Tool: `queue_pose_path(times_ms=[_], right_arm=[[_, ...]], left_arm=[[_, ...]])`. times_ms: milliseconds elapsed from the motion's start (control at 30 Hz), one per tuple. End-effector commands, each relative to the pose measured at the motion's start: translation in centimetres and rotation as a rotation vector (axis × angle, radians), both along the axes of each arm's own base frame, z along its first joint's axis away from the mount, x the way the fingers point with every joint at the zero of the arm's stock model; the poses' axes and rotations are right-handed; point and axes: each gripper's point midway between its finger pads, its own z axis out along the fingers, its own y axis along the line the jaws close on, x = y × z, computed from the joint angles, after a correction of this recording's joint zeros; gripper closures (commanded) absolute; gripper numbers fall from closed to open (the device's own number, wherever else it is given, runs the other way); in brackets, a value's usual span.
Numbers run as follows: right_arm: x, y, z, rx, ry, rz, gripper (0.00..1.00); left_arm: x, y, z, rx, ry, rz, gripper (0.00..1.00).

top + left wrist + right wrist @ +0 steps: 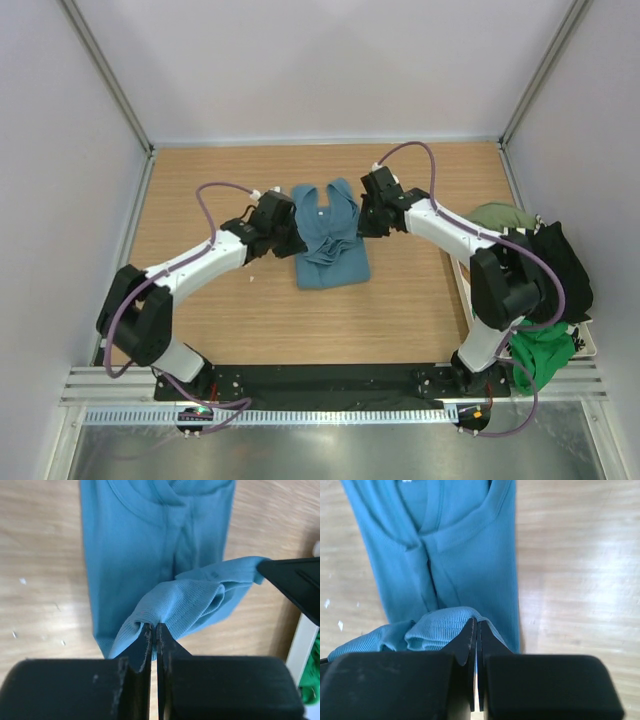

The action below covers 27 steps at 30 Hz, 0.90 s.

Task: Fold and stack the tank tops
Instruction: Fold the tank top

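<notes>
A teal blue tank top lies folded lengthwise in the middle of the wooden table, its neckline toward the far side. My left gripper is shut on its left edge, and my right gripper is shut on its right edge. In the left wrist view, ribbed teal cloth bunches up from my shut left gripper. In the right wrist view, my right gripper pinches a lifted fold of the same cloth. The rest of the top lies flat beyond.
At the table's right edge a white tray carries a pile of other tank tops: bright green, black and olive. Bare wood surrounds the teal top. Grey walls enclose the table.
</notes>
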Motion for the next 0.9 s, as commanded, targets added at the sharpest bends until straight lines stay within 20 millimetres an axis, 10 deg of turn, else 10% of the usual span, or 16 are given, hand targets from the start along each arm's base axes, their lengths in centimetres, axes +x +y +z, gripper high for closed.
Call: queue_pose_path(times_ms=[0,867], right_arm=[[3.3,-0.3,1.5,-0.035,-0.073,-0.024,0.99],[9.5,-0.5,-0.2,-0.019,-0.061,-0.068,0.99]], left_arm=[[2.5,1.3,-0.4,0.064,-0.012,0.000,1.00],[9.3,2.4,-2.9,0.048,0.050,0.003,1.00]])
